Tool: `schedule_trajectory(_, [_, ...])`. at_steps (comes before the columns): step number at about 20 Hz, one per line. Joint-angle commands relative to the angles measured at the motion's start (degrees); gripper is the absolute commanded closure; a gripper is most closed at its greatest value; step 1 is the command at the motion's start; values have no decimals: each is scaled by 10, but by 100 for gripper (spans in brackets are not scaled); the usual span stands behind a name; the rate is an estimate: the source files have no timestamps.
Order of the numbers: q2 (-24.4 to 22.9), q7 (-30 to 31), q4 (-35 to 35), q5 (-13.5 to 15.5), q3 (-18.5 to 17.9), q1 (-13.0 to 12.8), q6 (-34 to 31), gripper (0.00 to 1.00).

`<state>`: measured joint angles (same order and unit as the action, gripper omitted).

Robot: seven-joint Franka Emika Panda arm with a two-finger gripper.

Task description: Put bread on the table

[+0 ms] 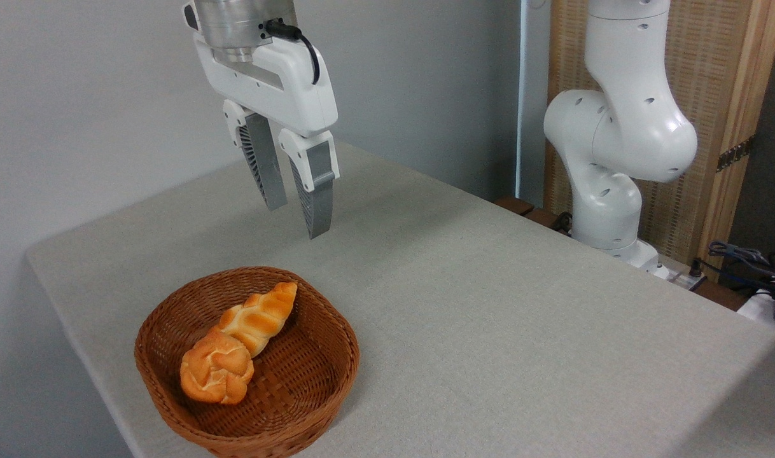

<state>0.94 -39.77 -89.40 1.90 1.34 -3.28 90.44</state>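
The bread [216,369], a small round knotted bun with a golden-orange crust, lies in the front left part of a brown wicker basket [311,388]. It rests against a longer braided loaf [260,315]. The basket stands on the grey-beige table [489,305] near its front left corner. My gripper [296,219] hangs well above the table, behind the basket and up from it, pointing down. It is open, with a wide gap between its ribbed grey fingers [317,203], and it holds nothing.
The arm's white base and lower joints [616,140] rise beyond the table's right back edge. Cables and dark gear [756,267] lie at the far right. A wooden panel [712,95] stands behind the arm. A grey wall runs along the left and back.
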Motion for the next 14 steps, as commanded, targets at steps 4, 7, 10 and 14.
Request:
schedule_trajectory(4, [-2, 8, 1, -8, 0, 4, -11, 0])
schedule_trajectory(7, [-3, 7, -3, -8, 0, 4, -11, 0])
schedule_trajectory(10, [-3, 7, -4, -8, -1, 4, -11, 0])
schedule_trajectory(14, [-4, 7, -8, -8, 0, 4, -11, 0])
